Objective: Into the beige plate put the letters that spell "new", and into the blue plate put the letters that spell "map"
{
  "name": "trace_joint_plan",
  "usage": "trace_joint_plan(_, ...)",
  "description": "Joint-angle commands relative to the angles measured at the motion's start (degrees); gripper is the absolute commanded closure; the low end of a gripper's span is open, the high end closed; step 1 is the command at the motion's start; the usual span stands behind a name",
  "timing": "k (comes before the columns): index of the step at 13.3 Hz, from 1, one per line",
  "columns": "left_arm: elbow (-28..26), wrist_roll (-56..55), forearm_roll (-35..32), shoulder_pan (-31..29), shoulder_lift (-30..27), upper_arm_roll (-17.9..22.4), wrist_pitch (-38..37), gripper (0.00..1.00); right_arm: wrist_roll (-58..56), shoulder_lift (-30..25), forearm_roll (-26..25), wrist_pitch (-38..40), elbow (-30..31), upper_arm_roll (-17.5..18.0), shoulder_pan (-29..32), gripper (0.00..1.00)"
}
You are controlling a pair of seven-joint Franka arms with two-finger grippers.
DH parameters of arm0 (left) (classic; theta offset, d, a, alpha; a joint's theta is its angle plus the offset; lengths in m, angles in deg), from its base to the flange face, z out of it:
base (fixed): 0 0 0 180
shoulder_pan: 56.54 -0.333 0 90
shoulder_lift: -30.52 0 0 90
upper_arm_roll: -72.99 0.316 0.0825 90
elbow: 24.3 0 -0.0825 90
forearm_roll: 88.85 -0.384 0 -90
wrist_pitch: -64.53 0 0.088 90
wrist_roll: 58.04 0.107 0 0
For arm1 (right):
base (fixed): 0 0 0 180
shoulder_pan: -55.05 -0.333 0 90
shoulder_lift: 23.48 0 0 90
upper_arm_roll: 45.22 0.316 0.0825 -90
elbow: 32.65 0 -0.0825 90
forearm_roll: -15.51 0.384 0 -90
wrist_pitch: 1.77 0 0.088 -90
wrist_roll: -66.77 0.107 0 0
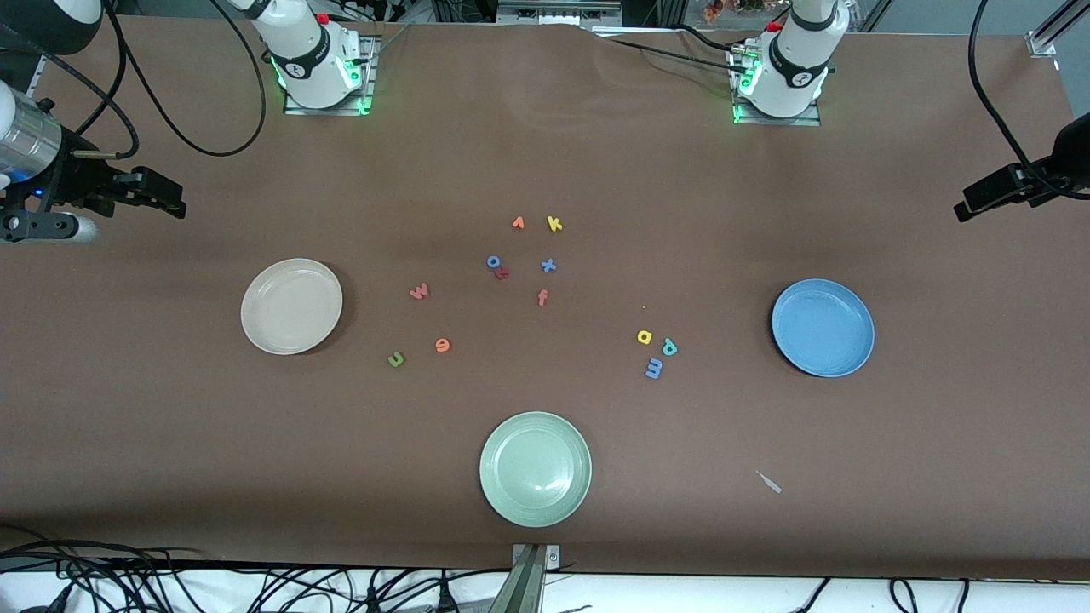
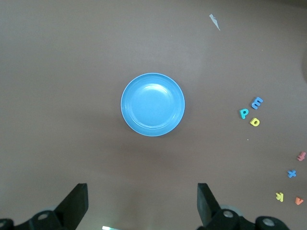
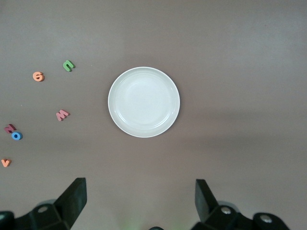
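Observation:
The beige plate (image 1: 291,306) lies toward the right arm's end of the table and the blue plate (image 1: 823,327) toward the left arm's end. Beside the beige plate lie the salmon w (image 1: 419,292), orange e (image 1: 442,345) and green n (image 1: 396,359). The yellow a (image 1: 645,337), teal p (image 1: 669,346) and blue m (image 1: 653,369) sit together beside the blue plate. My right gripper (image 3: 140,184) hangs open and empty, high above the table by the beige plate (image 3: 144,102). My left gripper (image 2: 142,189) is likewise open and empty, high by the blue plate (image 2: 152,104).
A pale green plate (image 1: 535,468) sits nearest the front camera. In the middle of the table lie a yellow k (image 1: 554,224), a blue x (image 1: 548,266), an orange f (image 1: 542,297), a blue o (image 1: 493,262) touching a small red letter, and an orange letter (image 1: 518,223). A white scrap (image 1: 769,482) lies on the cloth.

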Motion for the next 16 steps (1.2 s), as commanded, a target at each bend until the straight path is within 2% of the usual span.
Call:
trace_joint_plan(1, 1.57, -0.67, -0.91, 0.39, 0.74, -0.16, -0.37, 0.00, 0.06, 0.25, 0.89, 0.02, -0.59, -0.16, -0.06, 0.00)
trace_joint_plan(16, 1.66, -0.67, -1.34, -0.13, 1.09, -0.07, -0.37, 0.00, 0.06, 0.25, 0.89, 0.10, -0.42, -0.16, -0.06, 0.00)
